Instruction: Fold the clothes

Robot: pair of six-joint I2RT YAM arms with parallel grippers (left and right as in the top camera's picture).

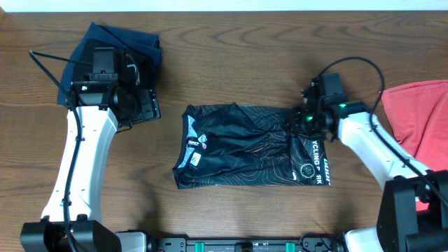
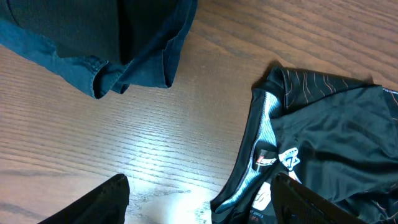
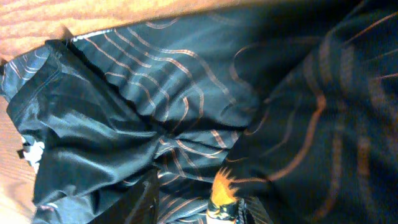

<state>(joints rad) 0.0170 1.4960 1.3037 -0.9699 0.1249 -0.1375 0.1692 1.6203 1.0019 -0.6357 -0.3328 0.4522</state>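
The black jersey [image 1: 238,150] with thin orange contour lines lies partly folded in the middle of the table, its white lettering at the right end. My right gripper [image 1: 302,120] is down on its upper right part and is closing on a bunch of the fabric. The right wrist view shows creases running toward the fingers [image 3: 196,202] across the jersey [image 3: 124,112]. My left gripper [image 1: 143,105] is open and empty, left of the jersey. In the left wrist view its fingers [image 2: 199,202] span bare wood and the jersey's collar [image 2: 267,155].
A navy garment [image 1: 133,42] lies at the back left, under and beside my left arm, and also shows in the left wrist view [image 2: 93,43]. A red T-shirt [image 1: 423,115] lies at the right edge. The table is brown wood [image 1: 238,63].
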